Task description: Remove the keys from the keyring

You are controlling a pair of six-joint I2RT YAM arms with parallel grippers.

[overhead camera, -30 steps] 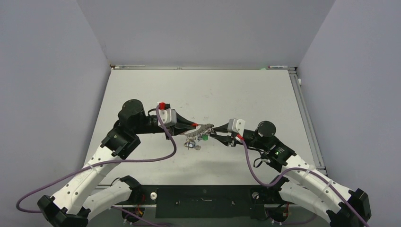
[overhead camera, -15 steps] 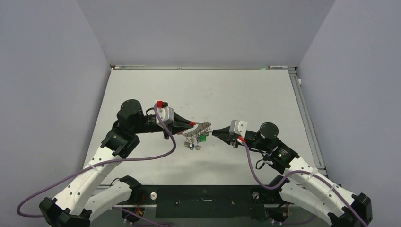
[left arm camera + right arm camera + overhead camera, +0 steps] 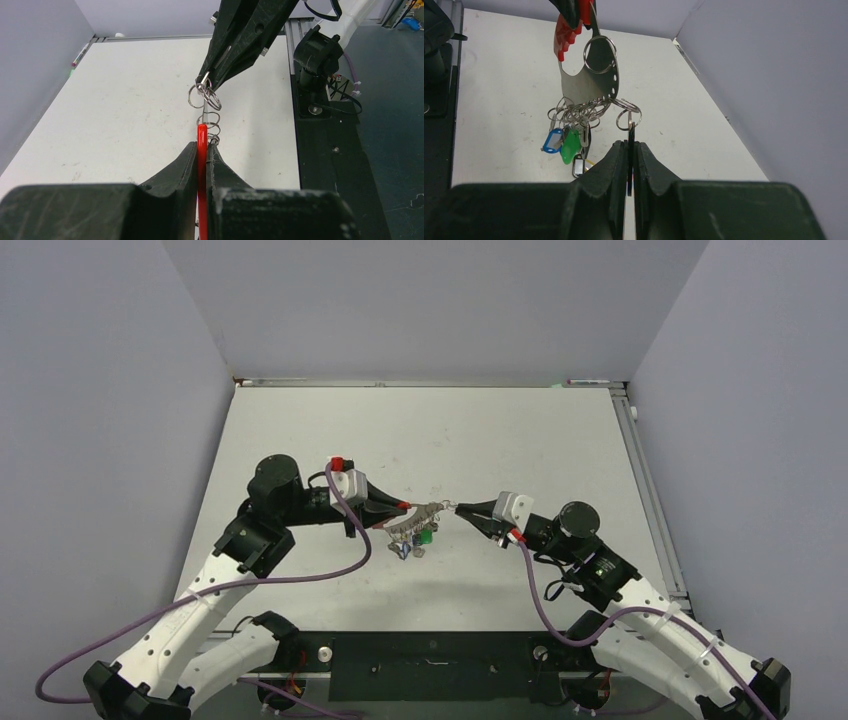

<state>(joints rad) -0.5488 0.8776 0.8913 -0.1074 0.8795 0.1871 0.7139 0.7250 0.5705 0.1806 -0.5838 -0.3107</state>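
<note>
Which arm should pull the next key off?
Right, probably. The right fingers pinch a thin black key on a metal split ring beside the grey toothed strip; the left fingers only clamp the keyring's red crescent end.

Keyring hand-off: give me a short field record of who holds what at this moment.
left pincer: shut on keyring, at its red end
right pincer: shut on black key tag, joined to a split ring
keyring position: raised, spanning between both pincers
other keys: hanging from the grey strip; blue and green tags visible
black tag freed: not yet
</note>
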